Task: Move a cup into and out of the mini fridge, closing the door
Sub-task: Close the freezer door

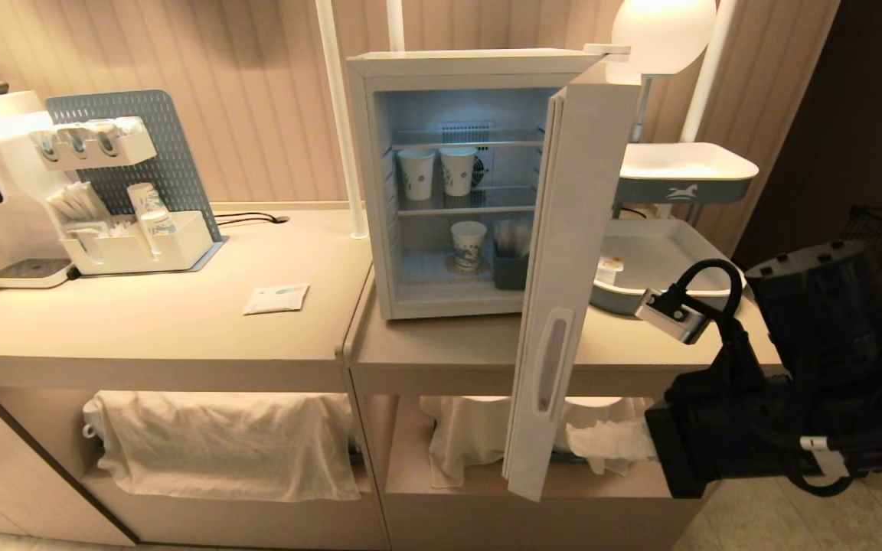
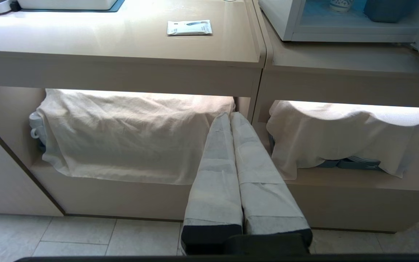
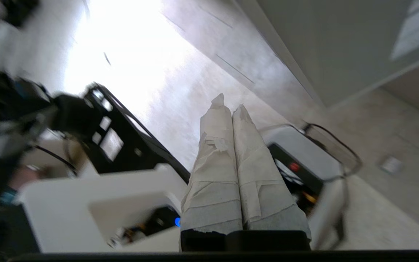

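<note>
Fingers [image 3: 231, 109] together, both arms; door [image 1: 563, 291] ajar, upright, edge facing robot.

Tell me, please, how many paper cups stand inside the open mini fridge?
3. Two cups stand side by side on the middle wire shelf of the mini fridge. One cup stands on the floor below. The door may hide others.

The right arm [image 1: 816, 360] is bulky matte black, with a looping black cable, a small silver camera block and a white tag. Both end effectors, left [image 2: 233, 120] and right [image 3: 227, 105], have long tapering fingers wrapped in wrinkled white tape.
</note>
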### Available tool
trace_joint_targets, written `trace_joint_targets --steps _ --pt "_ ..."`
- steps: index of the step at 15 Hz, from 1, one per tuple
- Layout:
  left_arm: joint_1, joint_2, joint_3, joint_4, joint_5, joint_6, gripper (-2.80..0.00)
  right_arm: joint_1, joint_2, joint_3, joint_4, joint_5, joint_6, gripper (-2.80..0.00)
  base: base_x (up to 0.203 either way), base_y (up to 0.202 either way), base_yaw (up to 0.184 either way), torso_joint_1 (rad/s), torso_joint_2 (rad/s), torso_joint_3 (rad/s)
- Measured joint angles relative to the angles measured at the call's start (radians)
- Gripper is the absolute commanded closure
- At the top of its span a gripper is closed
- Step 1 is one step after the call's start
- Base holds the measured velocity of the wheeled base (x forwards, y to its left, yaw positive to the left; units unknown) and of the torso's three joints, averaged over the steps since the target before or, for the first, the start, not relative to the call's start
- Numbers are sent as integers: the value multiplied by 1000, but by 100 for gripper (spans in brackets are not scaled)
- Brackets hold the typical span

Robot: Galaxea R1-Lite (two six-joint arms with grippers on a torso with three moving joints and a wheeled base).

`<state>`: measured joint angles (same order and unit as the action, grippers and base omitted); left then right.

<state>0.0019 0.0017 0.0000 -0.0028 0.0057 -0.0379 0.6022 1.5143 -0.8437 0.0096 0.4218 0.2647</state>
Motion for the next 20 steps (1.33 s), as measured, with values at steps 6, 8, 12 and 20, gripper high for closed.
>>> trace_joint_targets --steps 6,8,12,20 --pt "2 0 0 0 -1 0 0 12 139 -115 -115 -200 5 0 0 0 0 0 0 0" --pt "1 0 0 -1 0 0 0 8 219 -156 -306 -322 103 0 0 0 0 0 0 0" --pt "4 0 0 -1 0 0 0 19 385 -337 -459 -546 197 0 0 0 0 0 0 0" --pt "0 0 0 0 0 0 0 -31 631 -650 -568 -851 -20 0 0 0 0 0 0 0"
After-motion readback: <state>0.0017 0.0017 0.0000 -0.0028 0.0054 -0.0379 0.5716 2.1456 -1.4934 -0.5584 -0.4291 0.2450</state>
